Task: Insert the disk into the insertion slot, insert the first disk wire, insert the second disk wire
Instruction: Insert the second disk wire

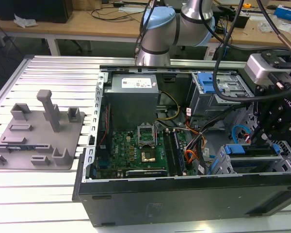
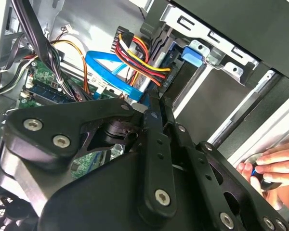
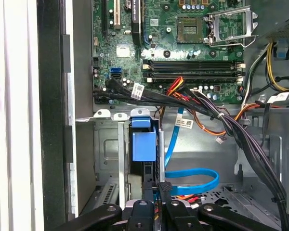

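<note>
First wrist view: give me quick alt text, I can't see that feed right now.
The black tool reaches into an open computer case, its tip at the flat blue flexible data cable beside the bright blue plastic disk carrier seated in the grey metal drive cage. Beyond lie black bundled wires and the green motherboard.

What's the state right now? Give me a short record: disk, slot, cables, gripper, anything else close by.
disk: sitting in the insertion slot, blue carrier end showing
gripper: low inside the case, at the disk's end
blue flat cable: loops beside the disk, close to the gripper
red-yellow-black wires: end in a black connector next to the disk
cables plugged in: cannot tell
person's hand: at the case edge, seen in the second wrist view
</note>
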You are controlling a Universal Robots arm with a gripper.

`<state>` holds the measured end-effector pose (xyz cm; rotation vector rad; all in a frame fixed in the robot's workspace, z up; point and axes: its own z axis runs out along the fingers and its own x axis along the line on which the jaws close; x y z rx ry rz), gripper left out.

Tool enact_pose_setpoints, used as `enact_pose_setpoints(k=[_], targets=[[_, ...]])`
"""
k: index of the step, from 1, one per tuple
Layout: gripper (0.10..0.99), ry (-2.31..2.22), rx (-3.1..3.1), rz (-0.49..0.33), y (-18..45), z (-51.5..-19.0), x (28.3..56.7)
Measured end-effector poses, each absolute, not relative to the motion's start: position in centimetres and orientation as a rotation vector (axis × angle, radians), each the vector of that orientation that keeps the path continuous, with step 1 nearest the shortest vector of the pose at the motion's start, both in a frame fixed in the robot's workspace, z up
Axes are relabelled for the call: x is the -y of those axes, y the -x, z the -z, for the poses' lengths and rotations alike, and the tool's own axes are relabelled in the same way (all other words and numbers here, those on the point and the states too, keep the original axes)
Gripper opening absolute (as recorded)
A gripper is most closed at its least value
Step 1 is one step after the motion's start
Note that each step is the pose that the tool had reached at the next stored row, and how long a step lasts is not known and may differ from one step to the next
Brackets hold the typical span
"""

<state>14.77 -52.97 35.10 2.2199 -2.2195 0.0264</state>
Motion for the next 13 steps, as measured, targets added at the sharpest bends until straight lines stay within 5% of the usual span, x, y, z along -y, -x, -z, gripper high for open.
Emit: enact_pose_setpoints(k=[13], targets=[[0.161,-2.219,2.22,-0.026,-14.83,-35.06,52.74]])
